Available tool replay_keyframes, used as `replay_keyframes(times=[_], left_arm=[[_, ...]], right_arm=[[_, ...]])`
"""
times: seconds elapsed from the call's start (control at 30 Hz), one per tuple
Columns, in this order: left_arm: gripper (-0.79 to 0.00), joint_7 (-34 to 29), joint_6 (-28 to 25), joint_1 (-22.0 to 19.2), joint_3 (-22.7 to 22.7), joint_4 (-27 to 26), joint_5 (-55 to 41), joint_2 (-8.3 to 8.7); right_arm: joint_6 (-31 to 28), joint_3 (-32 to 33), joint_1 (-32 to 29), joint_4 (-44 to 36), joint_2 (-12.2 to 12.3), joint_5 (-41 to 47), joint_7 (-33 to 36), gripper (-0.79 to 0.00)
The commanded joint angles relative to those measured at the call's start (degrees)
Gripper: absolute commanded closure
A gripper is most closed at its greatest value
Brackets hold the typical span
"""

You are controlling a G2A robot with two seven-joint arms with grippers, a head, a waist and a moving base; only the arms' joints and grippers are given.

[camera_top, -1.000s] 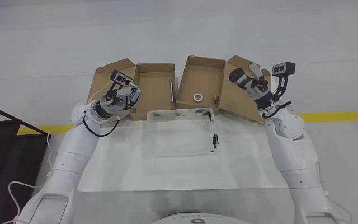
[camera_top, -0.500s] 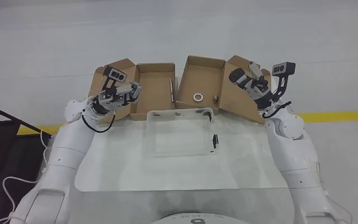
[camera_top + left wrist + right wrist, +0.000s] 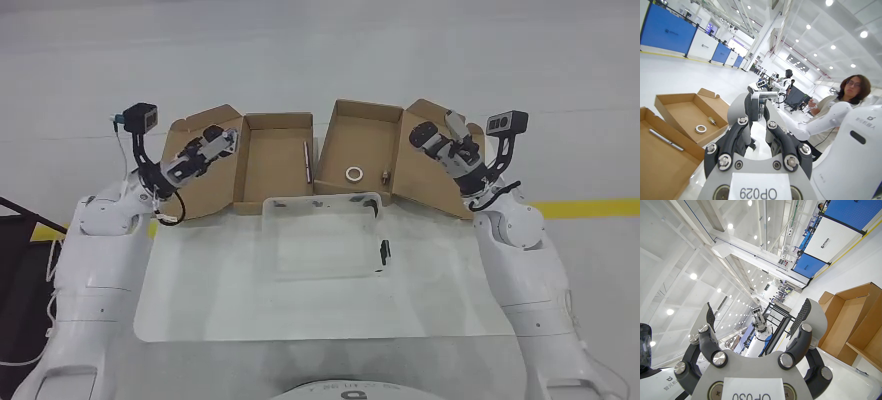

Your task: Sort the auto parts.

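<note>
Your left claw [image 3: 758, 106] is clamped on a short metal cylinder [image 3: 764, 95], long axis crosswise to the fingers [image 3: 748, 108], above the outer flap of the left box [image 3: 270, 165] at the far left corner of the table [image 3: 300, 300]; the box floor lies inboard. Your right claw [image 3: 757, 313] gapes empty

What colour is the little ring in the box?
Shiny silver ring, clearest in the left wrist view.

Cardboard boxes, 2: left box [image 3: 270, 165] and right box [image 3: 360, 140], both just beyond the clear tray [image 3: 320, 200], 1. Boxed: metal rod [image 3: 307, 160], 1; metal ring [image 3: 354, 173], 1; small fitting [image 3: 384, 176], 1. At the tray's rim: black clip [image 3: 384, 252], 1. Also metal cylinder [image 3: 765, 95], 1.
</note>
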Motion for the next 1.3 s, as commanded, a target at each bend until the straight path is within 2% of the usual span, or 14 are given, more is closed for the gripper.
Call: replay_keyframes(times=[0.0,0.13,0.2,0.33,0.43,0.5,0.7,0.8,0.93,1.07,1.23,1.27], left_arm=[[0.000,2.84,-0.56,0.71,0.69,-0.98,2.33,-0.25],[0.000,5.31,-0.29,1.01,1.62,-1.69,5.37,-0.46],[0.000,5.73,1.62,0.92,1.47,-1.60,8.37,-0.37],[0.000,5.03,15.48,-1.67,4.92,-1.77,18.24,-0.63],[0.000,6.38,24.66,-5.06,9.84,1.51,24.68,-1.53],[0.000,8.19,28.40,-8.28,13.34,3.97,29.23,-2.33],[0.000,13.41,32.53,-14.18,22.12,11.19,39.32,-4.65],[0.000,16.09,34.91,-16.78,26.23,16.11,44.44,-5.96],[0.000,17.63,37.43,-20.09,30.26,23.60,46.64,-7.83],[0.000,20.56,37.86,-22.12,33.14,29.04,48.17,-9.52],[0.000,22.91,37.85,-23.80,34.70,33.08,48.10,-11.04],[-0.077,23.33,37.82,-23.94,35.03,33.62,48.41,-11.29]], right_arm=[[0.00,0.00,0.00,0.00,0.00,0.00,0.00,-0.785],[0.00,0.00,0.00,0.00,0.00,0.00,0.00,-0.785],[0.00,0.00,0.00,0.00,0.00,0.00,0.00,-0.785],[0.00,0.00,0.00,0.00,0.00,0.00,0.00,-0.785],[0.00,0.00,0.00,0.00,0.00,0.00,0.00,-0.785],[0.00,0.00,0.00,0.00,0.00,0.00,0.00,-0.785],[0.00,0.00,0.00,0.00,0.00,0.00,0.00,-0.785],[0.00,0.00,0.00,0.00,0.00,0.00,0.00,-0.785],[0.00,0.00,0.00,0.00,0.00,0.00,0.00,-0.785],[0.00,0.00,0.00,0.00,0.00,0.00,0.00,-0.785],[0.00,0.00,0.00,0.00,0.00,0.00,0.00,-0.785],[0.00,0.00,0.00,0.00,0.00,0.00,0.00,-0.785]])
